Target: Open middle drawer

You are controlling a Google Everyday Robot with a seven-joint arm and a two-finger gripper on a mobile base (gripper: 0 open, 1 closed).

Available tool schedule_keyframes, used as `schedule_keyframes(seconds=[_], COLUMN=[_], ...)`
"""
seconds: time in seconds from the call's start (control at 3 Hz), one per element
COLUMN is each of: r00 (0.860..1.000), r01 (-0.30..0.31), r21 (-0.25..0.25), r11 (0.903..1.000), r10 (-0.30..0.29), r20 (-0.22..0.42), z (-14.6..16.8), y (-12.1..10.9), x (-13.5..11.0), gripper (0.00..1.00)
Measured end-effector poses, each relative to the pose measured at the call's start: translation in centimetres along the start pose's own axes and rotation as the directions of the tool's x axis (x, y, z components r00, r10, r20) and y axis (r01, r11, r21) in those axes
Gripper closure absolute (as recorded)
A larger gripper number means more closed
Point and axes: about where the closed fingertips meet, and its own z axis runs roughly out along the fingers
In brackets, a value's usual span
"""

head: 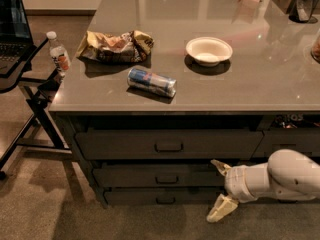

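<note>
Below the front edge of the worktop (260, 84), three dark drawer fronts are stacked. The middle drawer (130, 176) lies under the taller top drawer (120, 145) and above the thin bottom drawer (135, 197). Its front appears closed and its small black pull (166, 179) sits at centre.

The white arm (285, 176) enters from the right, low in front of the drawers. The hand (212, 189) is spread wide and holds nothing. Its upper finger (221, 167) lies over the right end of the middle drawer front; whether it touches cannot be told. Its lower finger (222, 208) points down toward the floor.

A crumpled snack bag (115, 45) lies near the left edge of the worktop; its print cannot be read. A white bowl (209, 50) stands upright near the middle. A blue and silver can (151, 82) lies on its side near the front edge, left of centre; its label cannot be read.

Beyond the left edge, a water bottle (59, 53) stands on a black stand (35, 91).
</note>
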Motion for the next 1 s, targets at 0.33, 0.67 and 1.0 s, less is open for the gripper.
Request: schedule_keyframes(seconds=[0.33, 0.67, 1.0], r00=[1.000, 1.000, 1.000], r01=[0.019, 0.019, 0.019], r21=[0.104, 0.161, 0.161], r11=[0.9944, 0.9868, 0.9868], r10=[-0.019, -0.017, -0.017], r20=[-0.004, -0.013, -0.013], z=[2.2, 2.0, 2.0], y=[-0.6, -2.1, -2.1], x=[1.4, 1.5, 1.5], gripper=[0.00, 0.00, 0.00])
